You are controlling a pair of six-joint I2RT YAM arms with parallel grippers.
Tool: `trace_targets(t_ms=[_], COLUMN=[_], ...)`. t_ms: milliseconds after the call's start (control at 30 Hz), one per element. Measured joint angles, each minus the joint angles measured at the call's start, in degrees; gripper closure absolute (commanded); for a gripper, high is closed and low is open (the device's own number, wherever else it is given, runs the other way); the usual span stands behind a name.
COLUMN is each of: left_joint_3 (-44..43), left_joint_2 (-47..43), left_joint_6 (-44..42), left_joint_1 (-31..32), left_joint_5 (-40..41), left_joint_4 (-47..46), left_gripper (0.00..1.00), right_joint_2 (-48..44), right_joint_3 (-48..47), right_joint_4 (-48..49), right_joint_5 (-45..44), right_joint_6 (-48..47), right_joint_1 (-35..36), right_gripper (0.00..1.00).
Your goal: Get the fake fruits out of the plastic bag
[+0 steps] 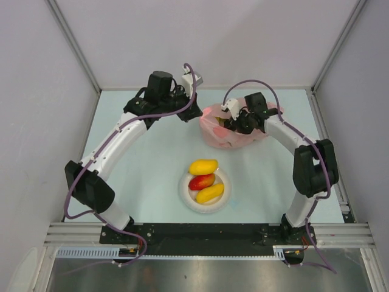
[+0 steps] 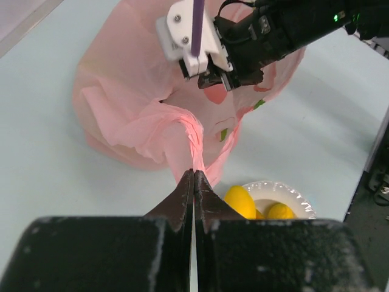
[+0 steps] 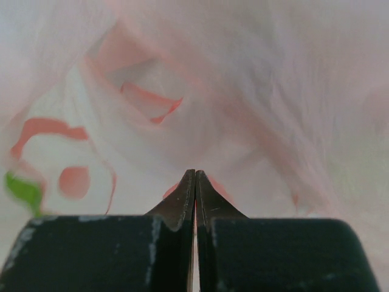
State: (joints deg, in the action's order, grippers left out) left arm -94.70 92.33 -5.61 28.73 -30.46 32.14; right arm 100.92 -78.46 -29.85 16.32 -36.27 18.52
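A thin, crinkly translucent pink plastic bag [image 1: 214, 135], printed with red and green fruit shapes, sits slumped toward the far right of the pale blue-green worktop [image 1: 146, 176]. Nearer the arms and well apart from it, a white round bowl [image 1: 183, 192] holds a glossy yellow-orange mango [image 1: 203, 166], a red mango [image 1: 201, 181] and a yellow piece [image 1: 210, 193]. Plain pale wall panels [image 1: 213, 36] enclose the worktop on three sides. The left end effector [image 2: 193, 176] is clenched on a twisted, taut strand of the bag's film at its left edge. The right end effector [image 3: 195, 176] is clenched too, its tips against the bag's film; whether it pinches any cannot be told.
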Motion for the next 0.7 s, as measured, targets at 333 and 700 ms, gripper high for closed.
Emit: trace_targets(t_ms=[333,700], left_joint_3=[21.92,24.17], left_joint_2=[-12.72,-14.01], left_joint_6=[-6.47,-7.98], left_joint_1=[-0.02,1.27], left_joint_5=[8.57,7.41], left_joint_4=[-9.03,-11.04], left_gripper=[1.0,1.0], right_joint_2=[14.84,18.71], right_joint_3=[-5.38,-11.65], right_joint_4=[21.29,24.15], right_joint_5=[-15.93,-21.27], right_joint_6=[-2.05,18.27], right_joint_1=[5.25,4.48], right_gripper=[0.16,0.01])
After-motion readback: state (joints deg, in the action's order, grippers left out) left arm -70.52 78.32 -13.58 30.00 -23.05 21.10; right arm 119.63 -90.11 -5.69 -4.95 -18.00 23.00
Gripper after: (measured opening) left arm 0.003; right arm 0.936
